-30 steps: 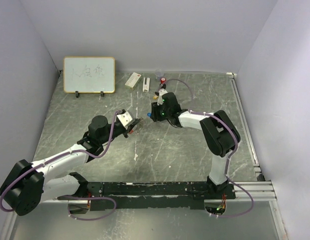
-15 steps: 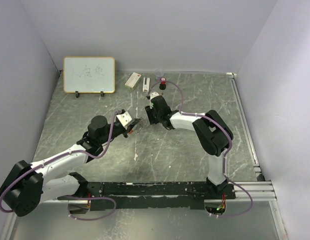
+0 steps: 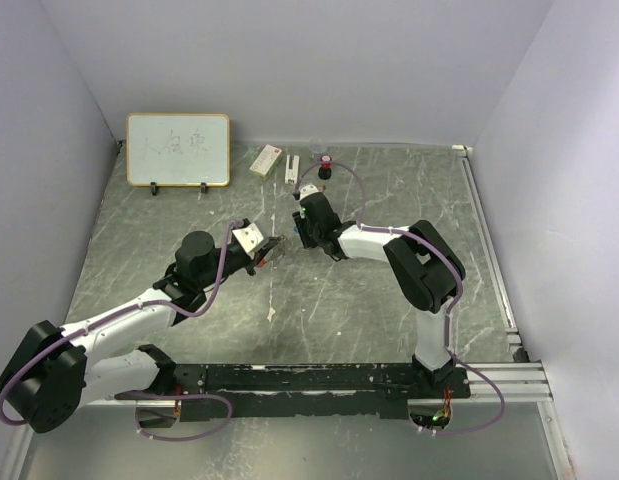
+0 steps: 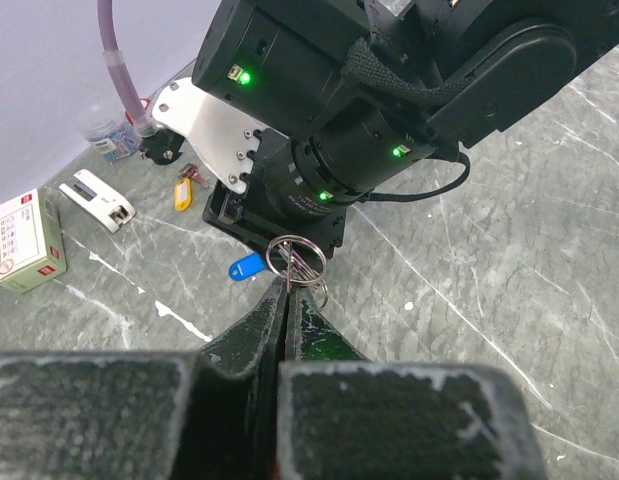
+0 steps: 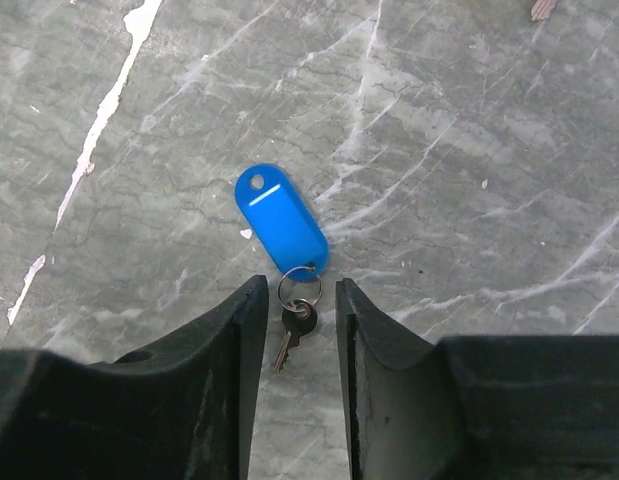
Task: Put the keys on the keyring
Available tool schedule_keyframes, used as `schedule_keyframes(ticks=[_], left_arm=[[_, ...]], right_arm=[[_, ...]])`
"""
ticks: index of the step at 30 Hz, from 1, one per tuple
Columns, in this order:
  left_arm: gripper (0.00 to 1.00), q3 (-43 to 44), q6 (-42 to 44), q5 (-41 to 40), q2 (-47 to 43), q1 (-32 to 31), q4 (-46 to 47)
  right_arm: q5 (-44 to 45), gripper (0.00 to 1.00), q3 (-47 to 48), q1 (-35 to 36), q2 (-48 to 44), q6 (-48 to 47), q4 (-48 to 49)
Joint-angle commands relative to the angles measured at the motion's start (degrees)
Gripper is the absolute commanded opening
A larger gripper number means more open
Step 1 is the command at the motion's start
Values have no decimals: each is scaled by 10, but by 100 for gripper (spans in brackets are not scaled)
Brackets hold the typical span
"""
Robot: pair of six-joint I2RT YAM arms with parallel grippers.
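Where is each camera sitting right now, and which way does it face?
Top external: above and behind the bases, looking down on the table; both arms whole, left gripper and right gripper close together.
Left wrist: looks along its shut fingers, pinching the keyring, toward the back wall; the right arm's wrist fills the top.
Right wrist: looks straight down between its parted fingers at the blue tag and key.
Shared: both wrist views show the blue tag.

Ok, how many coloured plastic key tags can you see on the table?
2. A blue tag lies just beyond the right gripper, its small key between the fingers. A yellow tag lies near the back wall. Others may be hidden.
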Motion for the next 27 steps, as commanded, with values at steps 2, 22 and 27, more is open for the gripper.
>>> schedule_keyframes(ticks=[2,22,27], left_arm=[[7,-3,-2,1,-11,4,22],[7,-3,-1,-1,-14,4,19],[7,-4,-1,-1,-17,4,18]], right_arm=[[12,30,0,4,12,-5,-4],[21,0,-30,3,-58,-1,23],[-29,0,-44,-8,-104,13,30]])
